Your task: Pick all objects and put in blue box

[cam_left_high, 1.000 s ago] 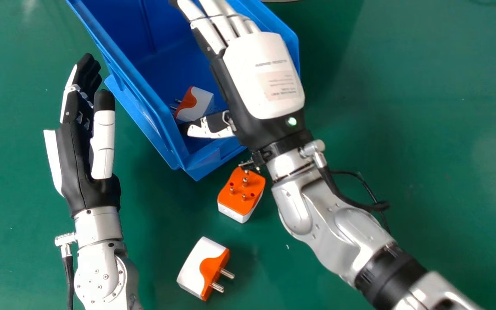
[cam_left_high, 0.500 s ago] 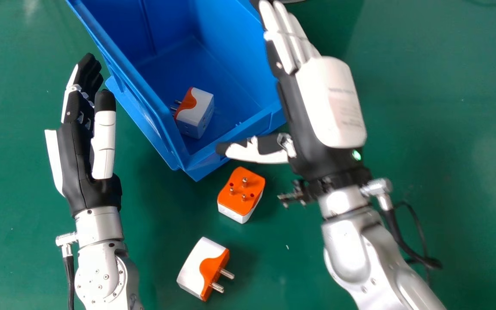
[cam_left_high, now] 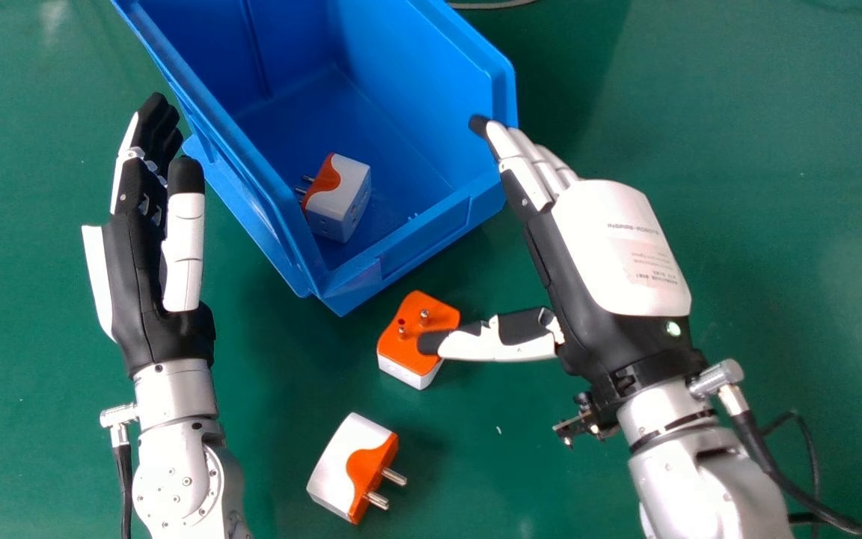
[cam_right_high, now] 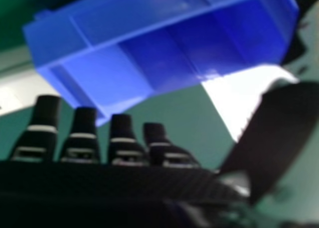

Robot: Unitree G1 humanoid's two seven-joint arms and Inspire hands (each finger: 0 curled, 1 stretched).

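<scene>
The right robot hand (cam_left_high: 618, 247) is hanging open and empty, its thumb overlapping the pins-up adapter (cam_left_high: 402, 350), which is lying on the worktop (cam_left_high: 775, 224) beside the blue box (cam_left_high: 423, 243). A low thumb sweep could be catching the pins, tipping or shoving that adapter into the box's wall; fingertips could be bumping its rim. The left robot hand (cam_left_high: 132, 277) is idling open, empty. The boxed adapter (cam_left_high: 340, 196) is sitting inside; the sideways adapter (cam_left_high: 349, 464) is lying nearer the robot.

A green tabletop (cam_left_high: 775, 224) marked with small pale specks (cam_left_high: 498, 430) spreads across the head view, where a pale curved edge (cam_left_high: 492, 6) of something unclear shows at the top.
</scene>
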